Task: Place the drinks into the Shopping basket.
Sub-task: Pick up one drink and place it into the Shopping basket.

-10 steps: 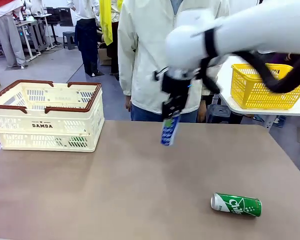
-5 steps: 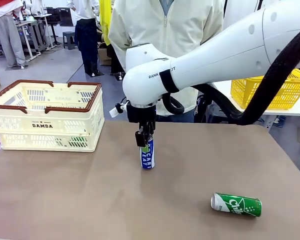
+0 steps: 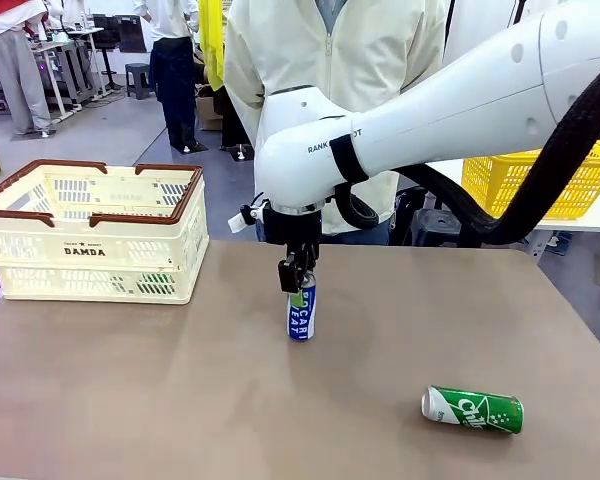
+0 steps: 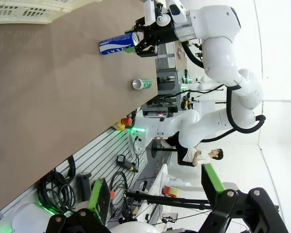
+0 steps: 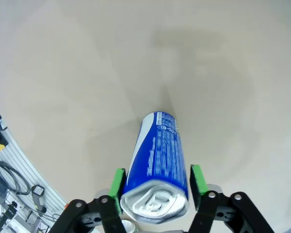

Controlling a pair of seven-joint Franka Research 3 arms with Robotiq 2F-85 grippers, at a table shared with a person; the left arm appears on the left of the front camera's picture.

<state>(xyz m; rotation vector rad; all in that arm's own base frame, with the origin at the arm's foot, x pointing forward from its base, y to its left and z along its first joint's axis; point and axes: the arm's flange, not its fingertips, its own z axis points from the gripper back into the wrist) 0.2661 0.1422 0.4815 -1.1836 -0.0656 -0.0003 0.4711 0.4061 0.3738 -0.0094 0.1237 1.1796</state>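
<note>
A blue drink can (image 3: 300, 308) stands upright on the brown table, a little right of the cream Shopping basket (image 3: 90, 250). My right gripper (image 3: 298, 275) reaches down over its top. In the right wrist view the green pads (image 5: 118, 187) flank the blue can (image 5: 157, 160) with only slim gaps, jaws slightly open. A green can (image 3: 472, 409) lies on its side near the front right. The left wrist view shows my left gripper (image 4: 155, 194) open and empty, far from the blue can (image 4: 117, 43), the green can (image 4: 141, 84) and the basket (image 4: 29, 12).
A person in a pale jacket (image 3: 330, 100) stands at the far edge behind the right arm. A yellow mesh basket (image 3: 540, 185) sits on another table at the back right. Something green shows through the cream basket's slots (image 3: 155, 283).
The right arm brought the blue can down and leftward out of the air and stood it upright on the table. Its jaws have eased apart around the can top.
</note>
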